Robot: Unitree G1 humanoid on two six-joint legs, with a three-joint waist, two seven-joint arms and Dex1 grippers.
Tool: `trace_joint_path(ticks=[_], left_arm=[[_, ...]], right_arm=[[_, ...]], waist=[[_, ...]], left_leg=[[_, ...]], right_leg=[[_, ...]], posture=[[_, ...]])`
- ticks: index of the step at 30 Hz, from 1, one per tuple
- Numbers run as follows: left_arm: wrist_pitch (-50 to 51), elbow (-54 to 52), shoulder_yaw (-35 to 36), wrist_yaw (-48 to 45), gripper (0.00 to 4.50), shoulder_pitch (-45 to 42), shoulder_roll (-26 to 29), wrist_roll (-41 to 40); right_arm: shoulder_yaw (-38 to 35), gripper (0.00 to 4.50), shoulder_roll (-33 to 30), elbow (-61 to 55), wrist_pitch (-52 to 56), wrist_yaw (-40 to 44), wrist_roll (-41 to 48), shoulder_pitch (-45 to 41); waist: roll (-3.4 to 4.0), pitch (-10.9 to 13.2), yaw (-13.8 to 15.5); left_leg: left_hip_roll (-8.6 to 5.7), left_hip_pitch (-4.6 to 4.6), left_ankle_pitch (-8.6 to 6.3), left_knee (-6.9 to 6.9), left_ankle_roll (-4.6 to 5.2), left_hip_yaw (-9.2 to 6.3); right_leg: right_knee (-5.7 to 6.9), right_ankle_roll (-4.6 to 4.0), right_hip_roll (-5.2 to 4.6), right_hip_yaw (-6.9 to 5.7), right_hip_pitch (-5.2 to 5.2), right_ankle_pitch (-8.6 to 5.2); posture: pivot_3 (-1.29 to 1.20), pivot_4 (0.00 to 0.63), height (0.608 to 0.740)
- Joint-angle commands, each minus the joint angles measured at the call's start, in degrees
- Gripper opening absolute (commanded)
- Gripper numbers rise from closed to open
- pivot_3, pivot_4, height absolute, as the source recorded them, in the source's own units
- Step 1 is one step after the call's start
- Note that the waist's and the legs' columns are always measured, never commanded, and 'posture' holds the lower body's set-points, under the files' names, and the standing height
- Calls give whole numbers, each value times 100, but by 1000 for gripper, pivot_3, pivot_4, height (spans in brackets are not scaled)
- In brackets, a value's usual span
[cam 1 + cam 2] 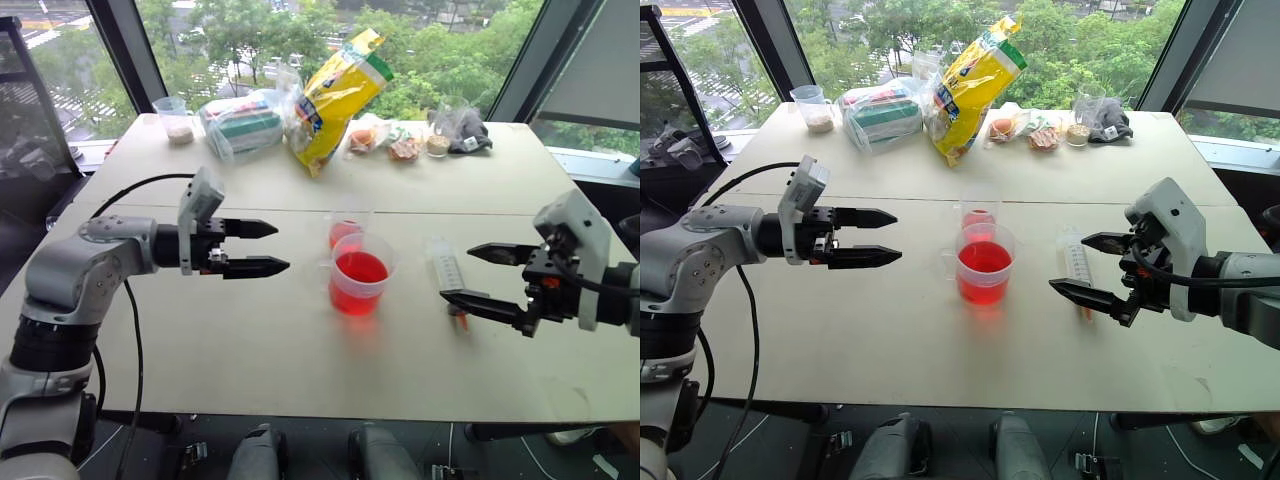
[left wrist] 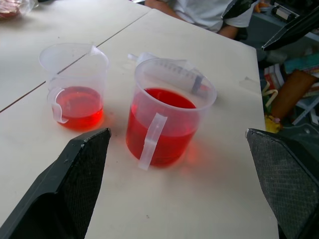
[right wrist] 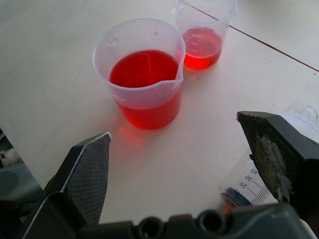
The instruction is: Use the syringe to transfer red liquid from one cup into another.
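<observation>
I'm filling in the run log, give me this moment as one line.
left gripper: open, empty | right gripper: open over syringe | syringe: flat on table | big cup, small cup: both hold red liquid

You saw the wide handled cup (image 2: pixel 167 119) of red liquid (image 2: pixel 164 99) beside the smaller cup (image 2: pixel 75 84). The syringe (image 2: pixel 174 69) lay to the right of them on the surface (image 2: pixel 219 189).
</observation>
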Motion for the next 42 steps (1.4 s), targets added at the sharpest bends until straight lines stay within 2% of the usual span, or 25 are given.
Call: trace_joint_path(ticks=[1,21,27,30,33,38,42], left_arm=[[-42,-121,310,14,4500,-23,42,-189],[-3,-105,271,72,4500,-125,55,-269],[-36,-107,228,82,4500,-134,17,-244],[-60,-101,231,110,4500,-149,-29,-252],[-112,-86,196,102,4500,-118,-78,-225],[-288,46,45,54,4500,-205,-219,-115],[-368,72,-26,66,4500,-246,-326,-51]], right_arm=[[-53,4449,-48,-29,-165,-54,37,-30],[-2,4449,-113,40,-293,-163,8,51],[222,4449,-320,528,-65,-283,36,-265],[866,4449,-584,1130,389,-496,-109,-855],[1677,4449,-537,1941,1031,-806,-367,-1831],[2812,4449,-175,3211,1441,-892,-1087,-2946],[3317,4449,514,4368,1571,-1048,-1691,-3652]], waist=[[0,0,-3],[0,0,0],[0,0,-8],[0,0,-16],[0,0,-27],[0,0,-13],[0,0,-14]], left_leg=[[0,0,0,0,0,0],[0,0,0,0,0,0],[0,0,0,1,0,1],[0,2,0,3,0,3],[2,4,0,5,0,7],[0,0,0,2,0,9],[-2,-5,0,0,0,13]], right_leg=[[0,0,0,0,0,0],[0,8,0,0,0,5],[0,-2,0,0,0,-1],[1,-3,0,2,0,-2],[2,-9,-2,5,-1,-4],[3,-10,-2,7,-9,-4],[2,-2,-2,7,-12,0]], posture=[[0,150,740],[0,150,740],[0,150,740],[0,150,740],[0,150,740],[0,150,740],[0,150,740]])
